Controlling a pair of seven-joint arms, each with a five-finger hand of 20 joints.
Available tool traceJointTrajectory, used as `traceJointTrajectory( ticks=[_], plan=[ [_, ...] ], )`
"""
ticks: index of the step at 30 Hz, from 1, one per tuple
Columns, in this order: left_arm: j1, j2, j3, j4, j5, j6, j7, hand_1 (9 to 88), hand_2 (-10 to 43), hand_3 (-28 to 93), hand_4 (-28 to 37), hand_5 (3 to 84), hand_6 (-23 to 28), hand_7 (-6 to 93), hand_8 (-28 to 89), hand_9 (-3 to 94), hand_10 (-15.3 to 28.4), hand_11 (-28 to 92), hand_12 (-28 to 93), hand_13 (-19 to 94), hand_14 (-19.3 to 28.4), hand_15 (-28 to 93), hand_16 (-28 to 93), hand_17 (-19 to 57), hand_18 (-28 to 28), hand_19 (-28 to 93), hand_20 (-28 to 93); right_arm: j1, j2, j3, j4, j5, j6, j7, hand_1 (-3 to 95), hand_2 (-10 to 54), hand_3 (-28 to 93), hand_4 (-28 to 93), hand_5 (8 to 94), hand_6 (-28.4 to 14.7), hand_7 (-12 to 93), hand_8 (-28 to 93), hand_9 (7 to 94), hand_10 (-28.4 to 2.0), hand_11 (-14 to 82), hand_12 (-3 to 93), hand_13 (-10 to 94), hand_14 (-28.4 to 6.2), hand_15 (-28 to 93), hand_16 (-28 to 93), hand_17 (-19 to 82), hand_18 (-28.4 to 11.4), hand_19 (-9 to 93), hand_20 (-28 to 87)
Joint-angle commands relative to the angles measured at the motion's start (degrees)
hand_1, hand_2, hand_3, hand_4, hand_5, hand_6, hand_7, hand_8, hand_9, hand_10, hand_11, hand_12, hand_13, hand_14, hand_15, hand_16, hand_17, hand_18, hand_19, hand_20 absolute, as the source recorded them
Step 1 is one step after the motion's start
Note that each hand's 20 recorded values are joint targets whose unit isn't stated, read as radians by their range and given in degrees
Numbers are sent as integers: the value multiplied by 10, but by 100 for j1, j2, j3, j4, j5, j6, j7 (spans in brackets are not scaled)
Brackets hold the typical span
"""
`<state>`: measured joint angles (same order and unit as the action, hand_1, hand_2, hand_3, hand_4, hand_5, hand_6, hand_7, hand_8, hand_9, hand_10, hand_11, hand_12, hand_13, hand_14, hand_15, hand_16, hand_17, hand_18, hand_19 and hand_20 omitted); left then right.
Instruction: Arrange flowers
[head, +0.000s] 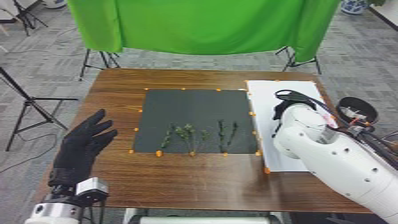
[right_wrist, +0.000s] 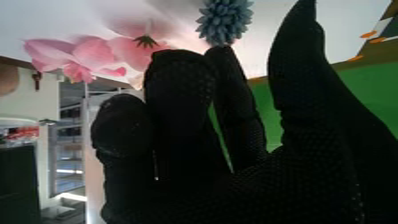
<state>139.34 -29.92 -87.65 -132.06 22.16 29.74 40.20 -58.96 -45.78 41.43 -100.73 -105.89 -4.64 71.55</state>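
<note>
Over the upper part of the white board (head: 275, 161), my right hand (head: 288, 104) points away from the robot. In the right wrist view this hand (right_wrist: 182, 105) has extended fingers and a separated thumb. A spiky blue flower (right_wrist: 224, 19) is close to a fingertip, and pink flowers (right_wrist: 89, 54) are beside the fingers; contact cannot be told. Green stems with small leaves (head: 185, 134) lie side by side on the near half of the dark mat (head: 197, 106). My left hand (head: 82, 146), fingers straight, is left of the mat.
Orange tape pieces (head: 160, 153) line the dark mat and the white board on the brown table (head: 191, 185). A dark round container (head: 357, 109) stands at the table's right side. Beyond the far edge hangs a green cloth (head: 200, 27), with tripod legs beneath it.
</note>
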Motion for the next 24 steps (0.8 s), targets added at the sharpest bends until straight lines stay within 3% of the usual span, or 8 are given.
traceJointTrajectory(
  ticks=[1, 6, 7, 8, 9, 18, 20, 24],
  plan=[
    [-43, -7, 39, 30, -21, -49, 35, 299, 80, 648, -221, 362, 87, 115, -85, 299, 168, 279, 107, 186, 227, 557, -113, -109, 183, 411, 132, 79, -31, -26, 139, 96, -15, 78, 422, -51, 721, -207, 564, -79, 180, -94, 609, -229, 141, 130, 790, -86, 722, 104, 623, -148, 932, 211],
    [-29, 29, 36, 33, -47, -45, 68, 299, 79, 649, -221, 362, 86, 115, -85, 299, 168, 279, 107, 186, 227, 557, -113, -109, 183, 411, 132, 65, -69, -40, 134, 184, -57, 95, 424, -49, 722, -207, 570, -74, 185, -96, 634, -220, 152, 135, 793, -87, 724, 106, 623, -151, 932, 223],
    [-15, -21, 6, 31, 2, -66, -1, 298, 79, 649, -221, 362, 86, 115, -85, 299, 168, 279, 106, 186, 226, 557, -113, -109, 183, 411, 132, 21, -88, -25, 121, 179, -80, 108, 425, -48, 722, -206, 572, -73, 185, -97, 639, -218, 154, 135, 794, -86, 724, 107, 623, -151, 932, 225],
    [-44, -4, 36, 41, -24, -58, 51, 298, 79, 649, -221, 362, 86, 115, -85, 299, 169, 279, 106, 185, 226, 557, -113, -109, 183, 411, 132, 40, -93, -56, 122, 195, -53, 97, 427, -49, 722, -206, 574, -73, 185, -97, 646, -220, 154, 134, 795, -86, 723, 107, 624, -151, 932, 226],
    [-50, -31, 17, 44, 11, -82, -6, 298, 79, 650, -221, 362, 86, 116, -85, 299, 169, 279, 106, 186, 226, 556, -113, -109, 183, 411, 132, -9, -98, -38, 104, 227, -55, 125, 428, -49, 722, -206, 574, -72, 185, -97, 648, -220, 152, 133, 796, -85, 723, 108, 625, -151, 932, 227],
    [-76, -66, 21, 69, 59, -131, -74, 299, 80, 649, -221, 363, 86, 117, -87, 299, 169, 281, 106, 186, 226, 557, -113, -109, 183, 411, 132, -166, -108, -147, 123, 186, 287, -31, 441, -60, 729, -209, 574, -68, 196, -94, 669, -216, 157, 135, 808, -78, 717, 109, 631, -151, 932, 240],
    [-69, -56, 23, 67, 47, -132, -51, 299, 80, 648, -222, 363, 86, 117, -87, 299, 168, 281, 106, 185, 226, 557, -113, -109, 183, 411, 132, -141, -91, -246, 110, 151, 451, -64, 455, -66, 733, -212, 602, -58, 216, -96, 689, -197, 170, 138, 815, -70, 718, 111, 630, -151, 932, 243],
    [-43, -115, 5, 57, 80, -129, -83, 299, 80, 648, -221, 363, 86, 117, -87, 299, 168, 281, 106, 186, 226, 557, -113, -109, 183, 410, 132, -145, -108, -343, 123, -41, 907, -57, 552, -94, 670, -235, 680, -44, 270, 69, 764, -146, 160, 187, 834, -53, 714, 126, 625, -154, 932, 261]
  ],
)
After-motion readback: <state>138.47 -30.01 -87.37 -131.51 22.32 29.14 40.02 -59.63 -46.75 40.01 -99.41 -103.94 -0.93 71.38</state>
